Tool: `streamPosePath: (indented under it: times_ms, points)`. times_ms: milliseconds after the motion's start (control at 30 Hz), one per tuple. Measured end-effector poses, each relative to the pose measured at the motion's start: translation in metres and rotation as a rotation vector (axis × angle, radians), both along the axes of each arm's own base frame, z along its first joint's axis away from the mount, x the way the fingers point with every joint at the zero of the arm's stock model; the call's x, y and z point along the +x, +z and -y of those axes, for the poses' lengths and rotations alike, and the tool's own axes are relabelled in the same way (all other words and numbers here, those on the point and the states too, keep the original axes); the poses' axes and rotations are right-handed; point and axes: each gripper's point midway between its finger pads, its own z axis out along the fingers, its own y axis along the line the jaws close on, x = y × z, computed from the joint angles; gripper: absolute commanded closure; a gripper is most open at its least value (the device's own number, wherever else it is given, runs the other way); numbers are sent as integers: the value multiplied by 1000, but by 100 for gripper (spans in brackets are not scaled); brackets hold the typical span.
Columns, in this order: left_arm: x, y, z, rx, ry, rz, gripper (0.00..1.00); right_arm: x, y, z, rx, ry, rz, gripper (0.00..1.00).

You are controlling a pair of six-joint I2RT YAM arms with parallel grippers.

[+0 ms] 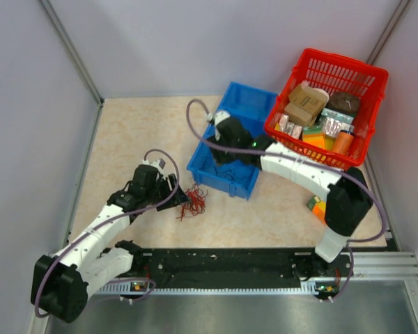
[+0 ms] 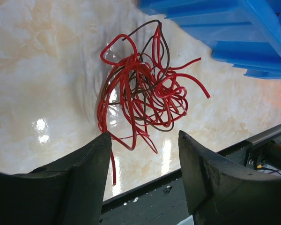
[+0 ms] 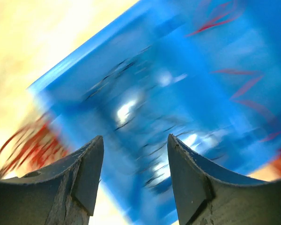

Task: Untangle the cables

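Jaws released, both arms; cable tangle (image 2: 139, 91) on tabletop (image 2: 47, 61) at left jaws' 12 o'clock; right jaws over blue bin (image 3: 201, 61).

The beige table (image 1: 139, 132) carries the cables (image 1: 193, 200), 1 blue bin (image 1: 226, 182), 1 red basket (image 1: 376, 83), 1 orange box (image 1: 315, 205).

Count, by eye from above the table.

- Arms: 2, left arm (image 1: 97, 233) and right arm (image 1: 299, 170).
- Grippers: 2, left gripper (image 2: 143, 140) and right gripper (image 3: 135, 143), two fingers each.
- Blue bin (image 1: 249, 104): 1, mid-table toward the far edge.
- Red basket (image 1: 338, 61): 1, far right corner.
- Packages (image 1: 305, 104) in the basket: several, heaped, exact number unreadable.
- Cable tangle (image 2: 140, 89): 1. It has red and dark brown strands, which I cannot count separately.
- Small orange-green box (image 1: 316, 206): 1, near the right edge.
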Motion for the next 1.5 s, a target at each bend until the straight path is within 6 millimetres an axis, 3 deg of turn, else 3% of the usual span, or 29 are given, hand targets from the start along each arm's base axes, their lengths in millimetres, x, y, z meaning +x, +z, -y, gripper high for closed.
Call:
streamPosePath:
  times_ms: [100, 200, 333, 500, 567, 600, 767, 867, 1000, 1133, 1233, 1367, 1500]
  points:
    - [4, -6, 2, 1, -1, -9, 45, -78, -10, -39, 61, 173, -29, 44]
    - [5, -15, 5, 1, -8, -36, 59, -147, -12, -68, 131, 320, -48, 46]
    - [6, -20, 5, 6, -11, -51, 70, -181, -22, -73, 239, 349, -75, 48]
    - [7, -18, 6, -5, -10, -23, 78, -191, -47, -64, 302, 294, -126, 48]
    - [6, -19, 5, -7, -9, -16, 98, -194, -50, -63, 322, 283, -144, 46]
    - [6, -19, 5, -6, -6, -17, 100, -195, -48, -65, 335, 280, -148, 44]
    - [4, -15, 0, 9, 9, 1, 100, -193, -33, -77, 431, 256, -151, 36]
    - [-1, 12, -2, -31, 4, 87, 100, -190, -28, -88, 484, 250, -156, 36]
    - [-8, 66, 0, -122, -9, 260, 100, -183, -43, -108, 474, 255, -174, 36]
    - [-15, 102, 2, -185, -16, 326, 100, -174, -58, -126, 453, 255, -181, 52]
    - [-19, 116, 3, -206, -25, 332, 100, -169, -62, -136, 468, 257, -175, 64]
    - [-23, 148, 7, -242, -51, 375, 100, -164, -55, -141, 516, 252, -134, 100]
    - [-27, 190, 11, -290, -86, 451, 100, -161, -60, -137, 526, 233, -119, 100]
